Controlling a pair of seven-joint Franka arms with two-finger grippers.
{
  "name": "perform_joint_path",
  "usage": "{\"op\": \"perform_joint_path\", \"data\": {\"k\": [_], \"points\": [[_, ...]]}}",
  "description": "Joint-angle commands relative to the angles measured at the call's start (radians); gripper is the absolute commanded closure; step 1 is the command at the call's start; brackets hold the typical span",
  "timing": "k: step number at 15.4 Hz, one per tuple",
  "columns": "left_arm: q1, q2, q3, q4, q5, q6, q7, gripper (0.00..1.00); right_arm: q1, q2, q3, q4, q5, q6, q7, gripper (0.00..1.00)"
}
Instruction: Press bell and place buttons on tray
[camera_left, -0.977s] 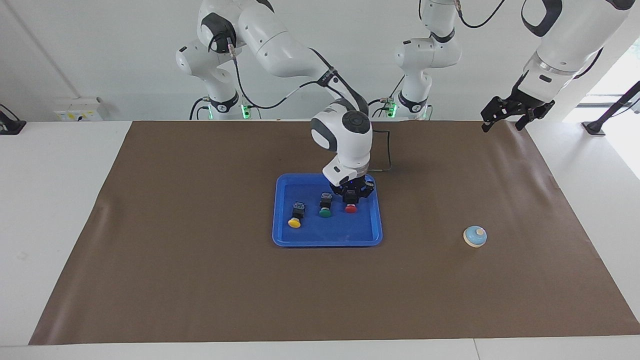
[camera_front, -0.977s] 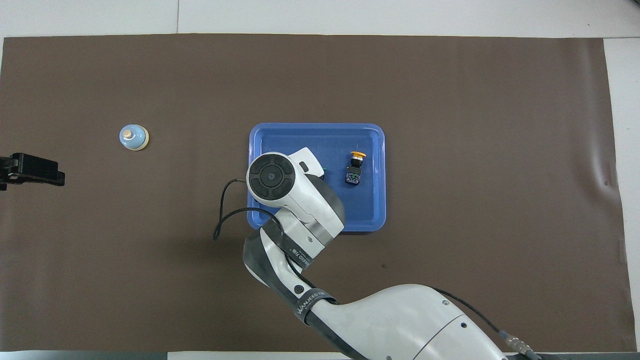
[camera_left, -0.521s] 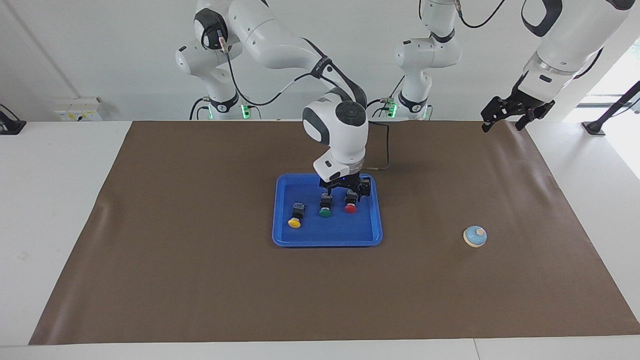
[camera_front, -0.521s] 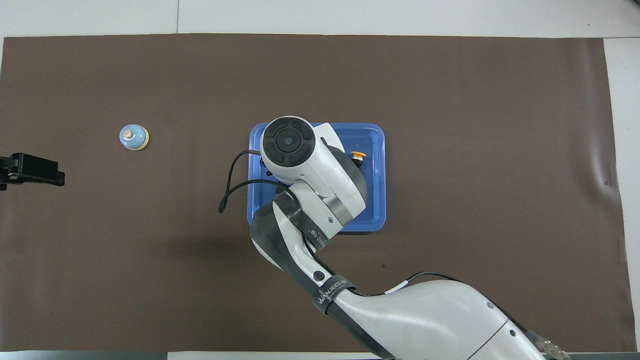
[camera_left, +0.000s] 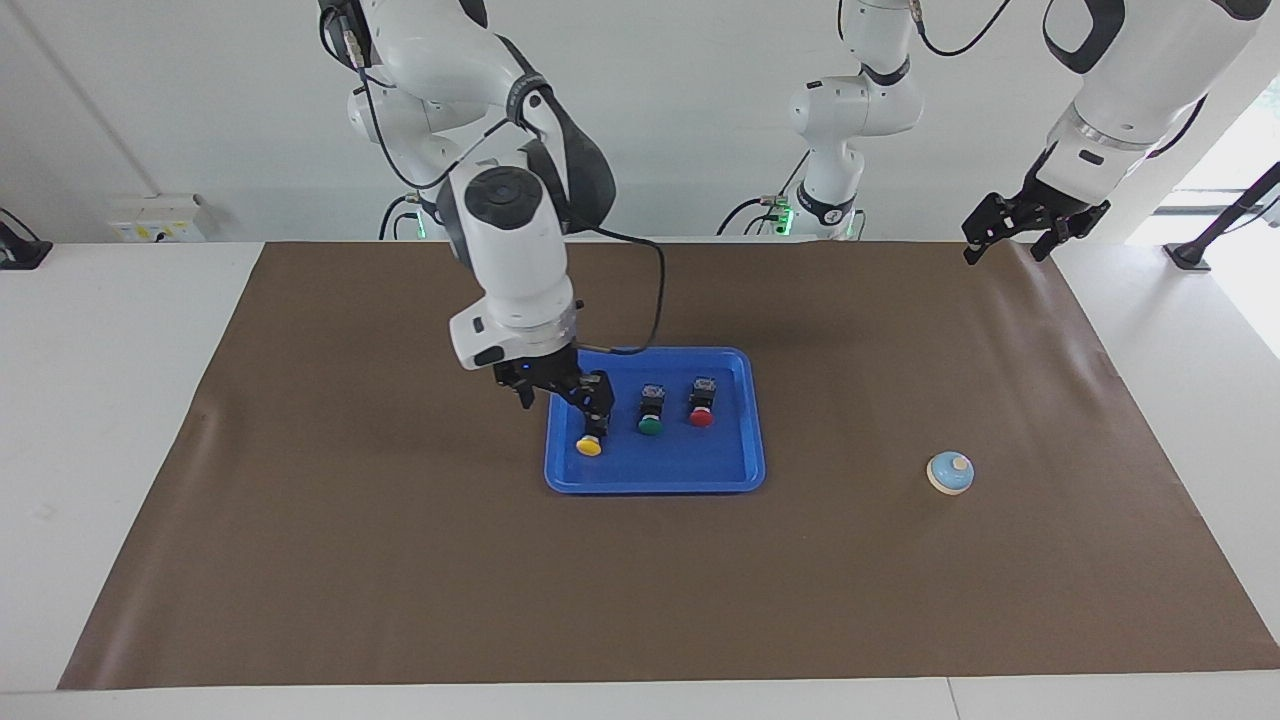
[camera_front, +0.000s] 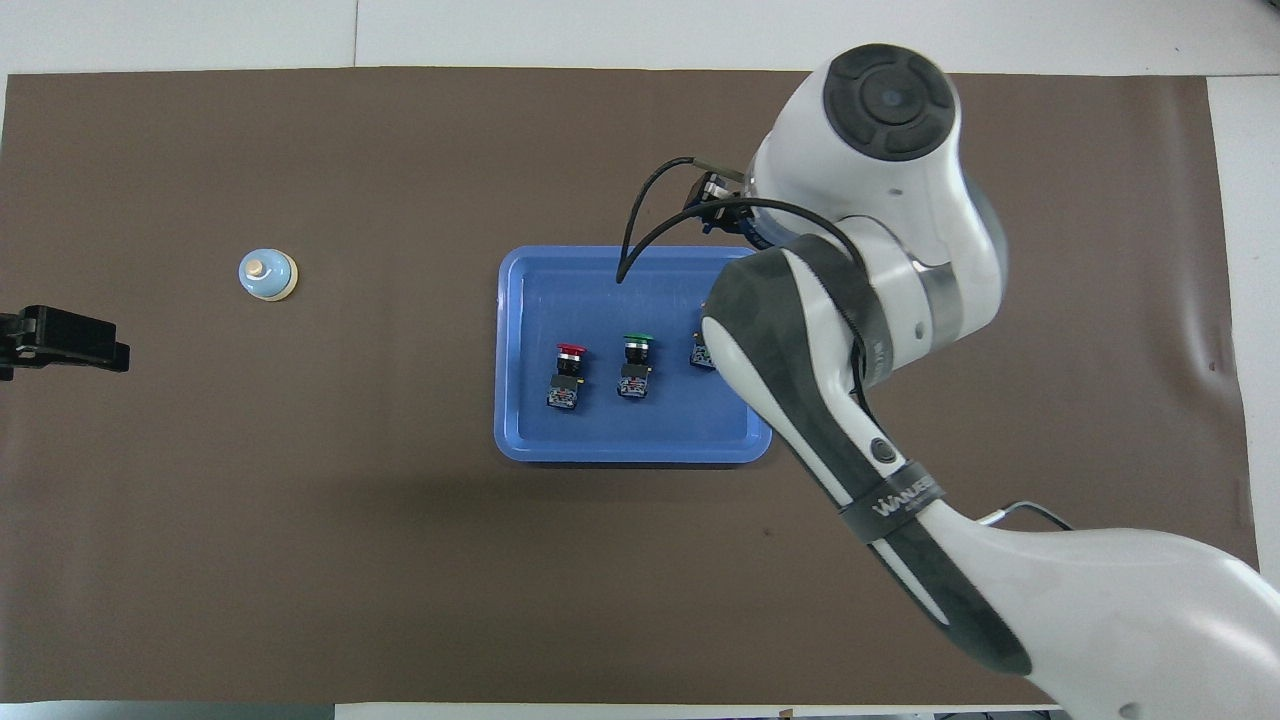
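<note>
Overhead view: three buttons (camera_front: 600, 365) in tray (camera_front: 520, 440)

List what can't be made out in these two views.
- yellow button: in the overhead view the right arm covers all but a corner of it; in the facing view the right gripper hides its body.
- right gripper: in the overhead view it is hidden under its own wrist.
- left gripper: the overhead view's edge cuts it off.
- bell: neither view shows whether it was pressed.

Three buttons (camera_left: 650, 410), one tray (camera_left: 655, 478), one bell (camera_left: 949, 472).
</note>
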Motion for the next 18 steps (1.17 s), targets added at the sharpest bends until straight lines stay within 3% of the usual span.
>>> {"op": "perform_joint_path", "data": {"k": [1, 11, 18], "points": [[-0.002, -0.006, 0.004, 0.005, -0.009, -0.017, 0.000, 0.00, -0.068, -0.030, 0.011, -0.014, 0.018, -0.053, -0.153, 0.00], [-0.002, -0.006, 0.004, 0.005, -0.009, -0.017, -0.002, 0.00, -0.298, -0.158, 0.007, -0.028, 0.014, -0.250, -0.595, 0.00], [-0.002, -0.006, 0.004, 0.005, -0.009, -0.017, 0.000, 0.00, -0.367, -0.388, 0.007, -0.192, 0.009, -0.331, -0.678, 0.00]]}}
